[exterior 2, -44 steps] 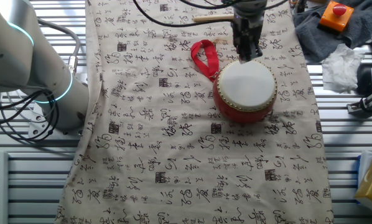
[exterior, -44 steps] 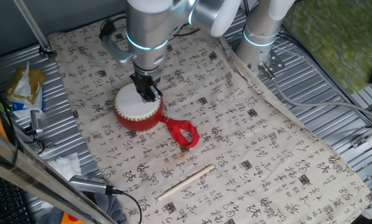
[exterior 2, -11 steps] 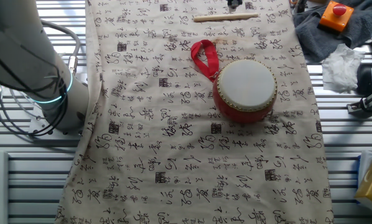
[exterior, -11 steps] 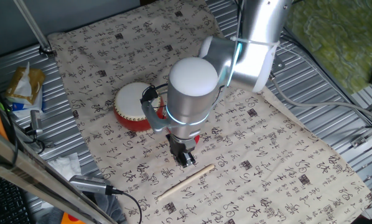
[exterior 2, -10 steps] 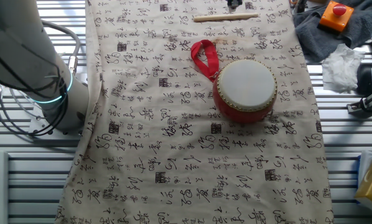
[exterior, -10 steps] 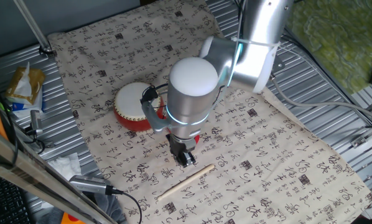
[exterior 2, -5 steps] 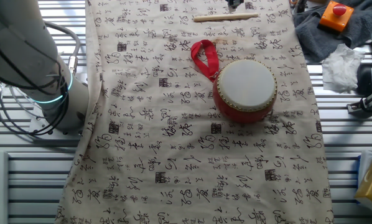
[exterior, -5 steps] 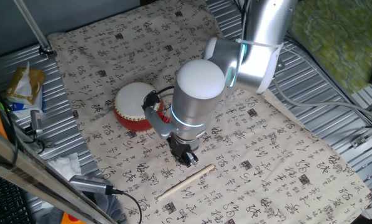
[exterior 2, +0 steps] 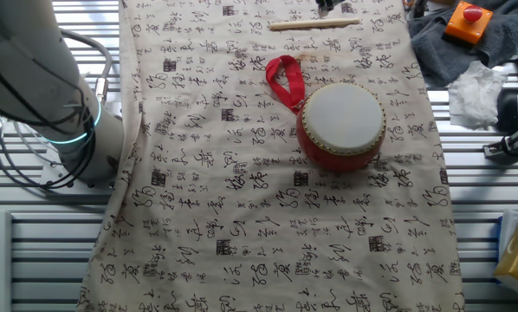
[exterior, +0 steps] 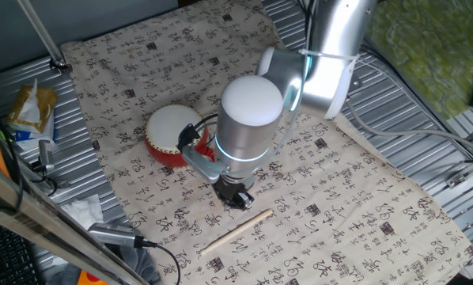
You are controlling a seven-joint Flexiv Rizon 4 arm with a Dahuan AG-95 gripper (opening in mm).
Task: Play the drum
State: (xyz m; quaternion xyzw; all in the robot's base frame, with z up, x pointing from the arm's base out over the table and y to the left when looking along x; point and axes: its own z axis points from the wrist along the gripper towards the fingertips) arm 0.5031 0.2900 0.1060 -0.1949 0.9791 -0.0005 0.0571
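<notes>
To the gripper's left in one fixed view, well clear of it, a yellow packet (exterior: 29, 109) lies on the ribbed metal table (exterior: 426, 119), with crumpled white tissue (exterior: 85, 210) nearer the camera; the drum (exterior: 170, 134) stands upright on the calligraphy-print cloth (exterior: 126, 71), up and left of the gripper and apart from it, its white skin facing up and bare (the arm's wrist hides its right edge); in the other fixed view the drum (exterior 2: 341, 125) sits mid-cloth, its red ribbon loop (exterior 2: 284, 80) trailing from its side toward the stick; the gripper (exterior: 238, 199) hangs fingers-down well above the cloth, over the upper end of the thin wooden stick (exterior: 236, 230), which lies flat and slants away down to the gripper's left; the fingers do not touch the stick, and whether they are spread or closed cannot be told from here; in the other fixed view only the fingertips (exterior 2: 324, 5) show at the top edge, just above the stick (exterior 2: 314, 24); right of the gripper the arm's silver base column (exterior: 335, 47) rises at the cloth's edge.
</notes>
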